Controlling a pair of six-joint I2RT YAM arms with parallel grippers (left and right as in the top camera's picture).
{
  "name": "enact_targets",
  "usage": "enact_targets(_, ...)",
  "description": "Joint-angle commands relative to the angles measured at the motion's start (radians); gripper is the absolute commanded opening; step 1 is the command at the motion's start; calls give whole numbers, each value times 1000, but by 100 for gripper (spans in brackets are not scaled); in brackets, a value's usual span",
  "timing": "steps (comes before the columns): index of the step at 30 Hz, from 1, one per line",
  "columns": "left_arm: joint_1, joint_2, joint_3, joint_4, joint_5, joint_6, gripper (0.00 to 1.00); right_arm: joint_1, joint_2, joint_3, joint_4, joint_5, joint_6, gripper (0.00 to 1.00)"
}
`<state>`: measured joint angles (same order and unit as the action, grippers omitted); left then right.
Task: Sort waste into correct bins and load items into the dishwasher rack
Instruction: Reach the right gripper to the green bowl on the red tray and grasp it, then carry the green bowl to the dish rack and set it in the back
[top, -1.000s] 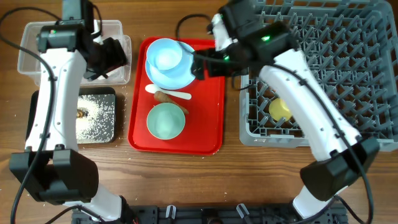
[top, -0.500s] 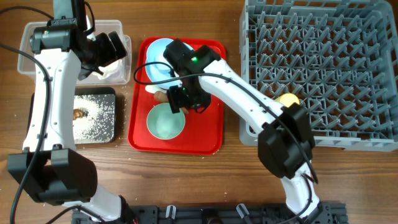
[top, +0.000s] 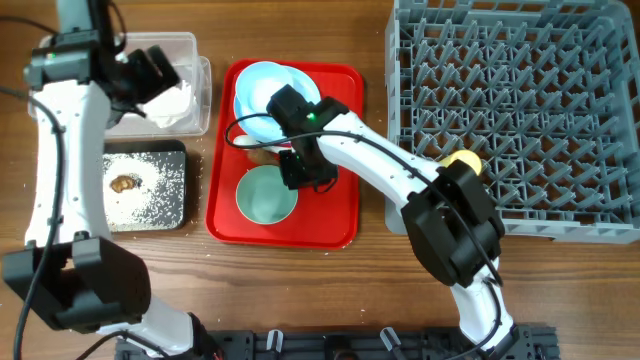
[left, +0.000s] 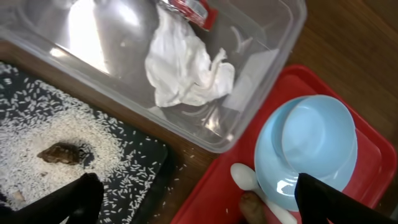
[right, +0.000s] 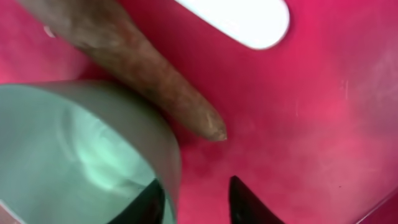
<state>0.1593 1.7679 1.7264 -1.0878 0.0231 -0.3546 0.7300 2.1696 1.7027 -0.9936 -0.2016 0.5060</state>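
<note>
My right gripper (top: 296, 172) (right: 196, 193) is low over the red tray. It straddles the rim of the teal bowl (top: 266, 196) (right: 74, 149): one finger is inside, the other outside with a gap still showing. The jaws are open. The brown sausage-like stick (right: 143, 62) (left: 252, 205) and the white spoon (right: 242, 18) (left: 245, 177) lie just beyond. A pale blue bowl sits on the plate (top: 262, 92) (left: 305, 149). My left gripper (top: 150, 72) (left: 202, 196) is open and empty above the clear tub (top: 192, 58), which holds the napkin (left: 186, 68) and wrapper (left: 189, 9).
The black tray (top: 170, 215) (left: 143, 162) left of the red tray (top: 335, 215) holds white crumbs and a brown lump (top: 124, 183) (left: 59, 154). The grey rack (top: 510, 110) fills the right side, with a yellow cup (top: 463, 160) at its left edge.
My right gripper came from beside the plate down to the teal bowl's rim, its jaws narrowing. My left gripper opened wide and drew back left over the tub.
</note>
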Motion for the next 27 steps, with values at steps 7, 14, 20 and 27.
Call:
enact_targets(7, 58, -18, 13, -4, -17, -20, 100, 4, 7, -6, 17, 26, 18, 4)
enact_targets(14, 58, -18, 13, -4, -17, -21, 100, 4, 15, -8, 16, 37, 24, 4)
enact_targets(20, 58, -18, 13, -4, -18, -20, 100, -13, -84, 18, -10, 60, -6, 4)
enact_targets(27, 58, -18, 13, -4, -17, -20, 100, -129, -369, 46, -33, 249, -61, 4)
